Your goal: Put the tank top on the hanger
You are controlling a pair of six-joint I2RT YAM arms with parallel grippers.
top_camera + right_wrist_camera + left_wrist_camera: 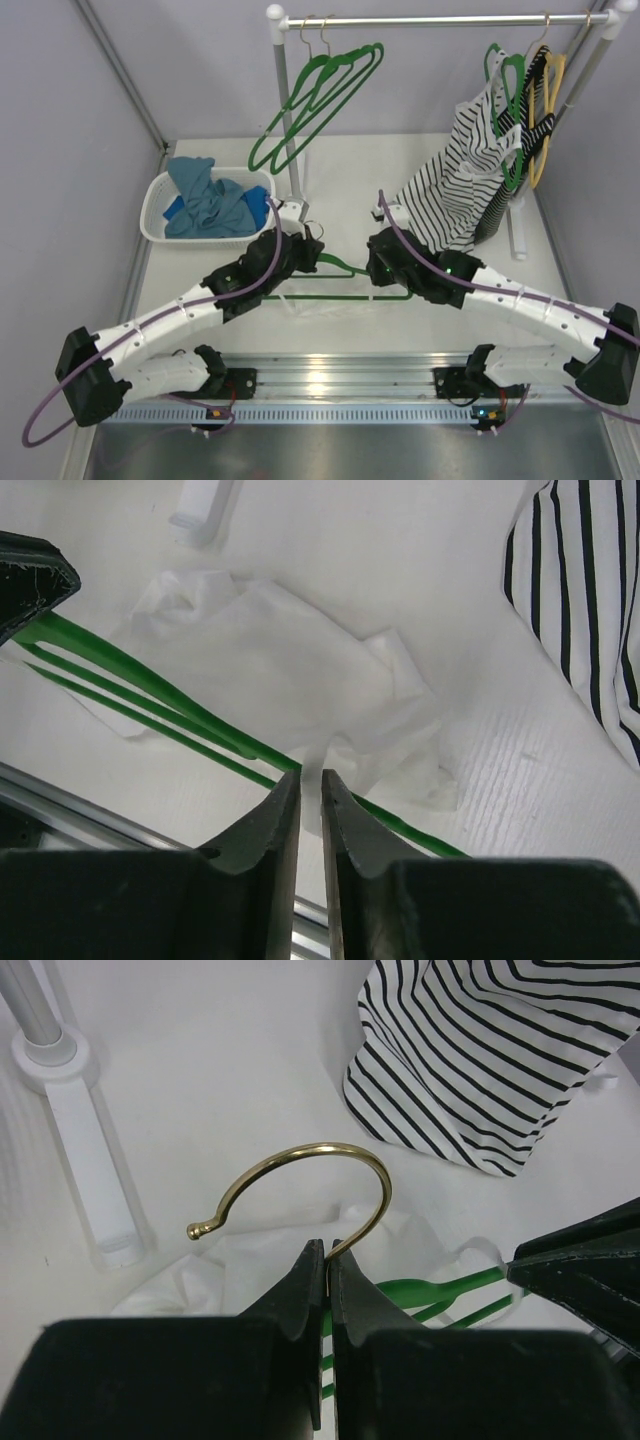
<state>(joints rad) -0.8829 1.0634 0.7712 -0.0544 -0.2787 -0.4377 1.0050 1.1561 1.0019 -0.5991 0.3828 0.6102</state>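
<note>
Mid-dressing the hanger (410, 1290). Clamping its brass hook (320, 1148) at the stem with the left gripper (328, 1250), shut tight. Pinching almost closed with the right gripper (311, 777) at the crumpled tank top (290, 670); unclear whether on cloth or bar. Held above mid-table, long axis left-right, hook pointing far. Next: lift the hanger, both straps already on it.

The tank top (270, 670) is white, the hanger (150, 688) green with gold hook (320, 1147), the striped top (480, 1050) black-and-white.

Whether the right jaws grip tank top (290, 670) or hanger (130, 678) is hidden.
</note>
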